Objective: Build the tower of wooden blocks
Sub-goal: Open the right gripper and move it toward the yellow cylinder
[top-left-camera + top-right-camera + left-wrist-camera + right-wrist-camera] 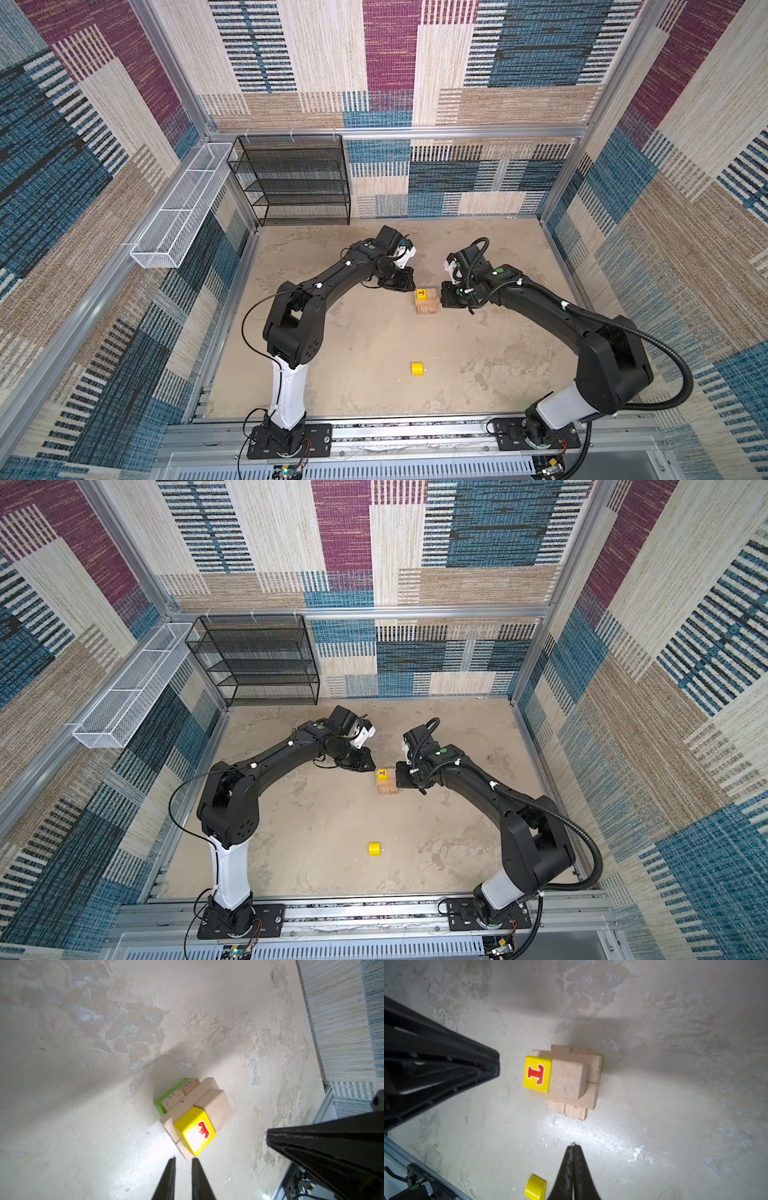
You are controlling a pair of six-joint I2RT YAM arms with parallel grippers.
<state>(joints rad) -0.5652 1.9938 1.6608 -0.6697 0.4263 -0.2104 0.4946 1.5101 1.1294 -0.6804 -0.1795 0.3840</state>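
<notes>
The tower [427, 303] [387, 782] stands mid-table between my two grippers. A lime-green brick [165, 1098] sits at its base under crosswise tan planks [571, 1103]. On top, a tan cube [568, 1079] and a yellow cube with a red T [537, 1073] [195, 1132] sit side by side. A loose yellow piece [417, 368] [535, 1187] lies on the table nearer the front. My left gripper [183, 1159] [405, 284] hovers just left of the tower, slightly open and empty. Right of the tower, my right gripper [573, 1145] [446, 297] is shut and empty.
A black mesh shelf [291, 178] stands at the back left corner. A white wire basket [178, 212] hangs on the left wall. The metal rail [415, 432] carrying both arm bases runs along the front edge.
</notes>
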